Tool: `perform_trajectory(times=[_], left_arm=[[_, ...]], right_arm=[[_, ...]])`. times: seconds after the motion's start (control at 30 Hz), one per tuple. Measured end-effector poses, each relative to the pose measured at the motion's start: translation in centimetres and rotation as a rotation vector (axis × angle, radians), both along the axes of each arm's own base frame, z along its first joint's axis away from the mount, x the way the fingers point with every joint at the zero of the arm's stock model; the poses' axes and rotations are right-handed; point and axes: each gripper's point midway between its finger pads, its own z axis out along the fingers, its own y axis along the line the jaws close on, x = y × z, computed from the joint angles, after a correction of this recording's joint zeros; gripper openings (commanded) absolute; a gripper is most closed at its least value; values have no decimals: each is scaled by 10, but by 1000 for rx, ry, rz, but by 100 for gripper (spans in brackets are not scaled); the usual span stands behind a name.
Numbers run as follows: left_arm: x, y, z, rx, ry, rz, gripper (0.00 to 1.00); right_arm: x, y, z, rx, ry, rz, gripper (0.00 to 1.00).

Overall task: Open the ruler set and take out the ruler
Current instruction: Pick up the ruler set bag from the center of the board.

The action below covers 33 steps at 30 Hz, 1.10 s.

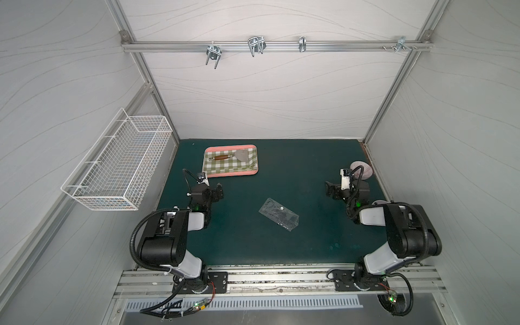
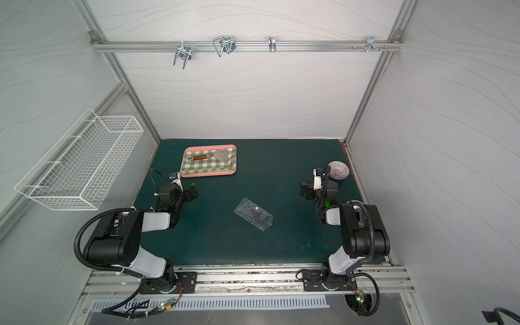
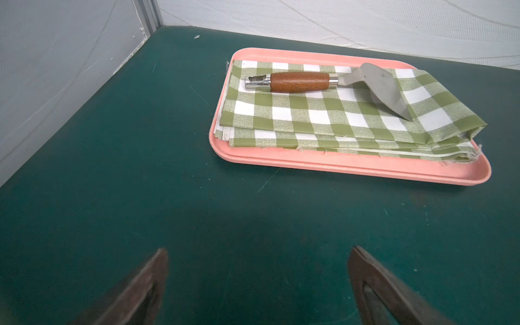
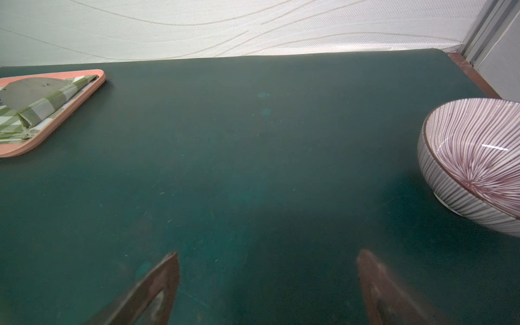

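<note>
The ruler set [image 1: 278, 215] [image 2: 254, 214] is a flat see-through pouch with a small white snap button. It lies slanted on the green mat near the middle, in both top views. The ruler cannot be told apart inside it. My left gripper [image 1: 218, 191] [image 3: 259, 253] hovers open over bare mat, well to the left of the pouch. On the pouch's right, my right gripper [image 1: 329, 192] [image 4: 267, 256] is open too, with nothing between its fingers. Neither wrist view shows the pouch.
A pink-rimmed tray [image 1: 233, 175] [image 3: 351, 167] holds a folded green checked cloth and a wooden-handled server [image 3: 299, 81] at the back left. A striped bowl [image 1: 365, 170] [image 4: 472, 163] sits behind the right gripper. A white wire basket [image 1: 118, 166] hangs on the left wall.
</note>
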Motion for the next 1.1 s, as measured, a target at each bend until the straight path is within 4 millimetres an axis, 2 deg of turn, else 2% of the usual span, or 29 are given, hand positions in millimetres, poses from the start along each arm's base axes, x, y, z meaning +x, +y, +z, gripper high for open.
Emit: perform_trajectory(times=[0.2, 0.37, 0.47, 0.63, 0.87, 0.97, 1.1], left_arm=[[-4, 1, 3, -2, 21, 4, 99], [8, 6, 36, -9, 6, 17, 99], [16, 7, 62, -25, -24, 21, 99], [28, 1, 100, -65, -44, -5, 99], [57, -25, 157, -129, -56, -135, 99], [74, -40, 182, -119, -50, -200, 99], [91, -64, 213, -107, -48, -301, 99]], right_arm=[[-1, -1, 0, -1, 4, -3, 99], [-3, -2, 16, -4, -2, -11, 99], [-3, -4, 37, -8, -32, -22, 99], [-5, -6, 89, -30, -114, -48, 99], [-4, -8, 162, -62, -155, -88, 99], [-8, -3, 181, -66, -138, -89, 99], [-19, 11, 189, -74, -90, -65, 99]])
